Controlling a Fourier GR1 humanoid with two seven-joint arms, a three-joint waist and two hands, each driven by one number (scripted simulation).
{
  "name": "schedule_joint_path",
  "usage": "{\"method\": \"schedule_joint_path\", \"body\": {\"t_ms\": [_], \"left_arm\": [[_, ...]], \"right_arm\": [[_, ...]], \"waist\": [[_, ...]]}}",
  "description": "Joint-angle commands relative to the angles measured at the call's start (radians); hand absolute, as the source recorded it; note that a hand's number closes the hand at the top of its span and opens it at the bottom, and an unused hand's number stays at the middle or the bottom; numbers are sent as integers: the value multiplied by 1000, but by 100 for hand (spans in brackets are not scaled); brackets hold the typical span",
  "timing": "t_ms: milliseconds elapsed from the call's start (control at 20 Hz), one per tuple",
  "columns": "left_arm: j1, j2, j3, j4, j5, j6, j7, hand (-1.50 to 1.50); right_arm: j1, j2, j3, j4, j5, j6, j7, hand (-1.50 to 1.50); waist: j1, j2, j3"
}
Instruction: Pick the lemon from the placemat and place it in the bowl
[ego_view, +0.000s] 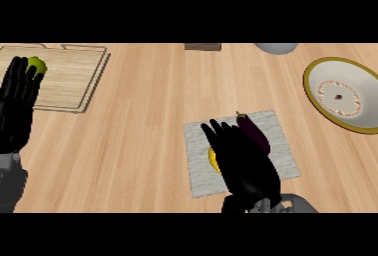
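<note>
One wooden counter (148, 150) under placemat (277, 131), bowl (344, 95), cutting board (70, 77).

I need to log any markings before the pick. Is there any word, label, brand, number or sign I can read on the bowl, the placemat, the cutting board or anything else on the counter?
None: no readable text anywhere in the head view.
Bowl: only a reddish ring pattern inside, no letters.
Placemat: plain grey.
Cutting board: bare wood.
Right hand, lemon: no markings.
</note>
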Motion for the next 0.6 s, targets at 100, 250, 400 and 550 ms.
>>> {"method": "schedule_joint_path", "body": {"t_ms": [100,250,400,550], "left_arm": [[16,-29,4,-13,-44,-4,-10,0],[-38,-20,68,109,-21,-63,-48,0],[-6,-24,67,27,-43,-65,-1,0],[-44,-57,42,27,-66,-37,36,0]], "right_arm": [[55,30,-8,68,89,-7,-16,-150],[110,18,-15,39,133,-22,-100,-150],[59,62,-85,34,112,69,-102,-150],[75,86,-38,168,197,-56,-219,-150]], "waist": [[2,1,0],[-2,1,0],[1,0,0],[2,1,0]]}}
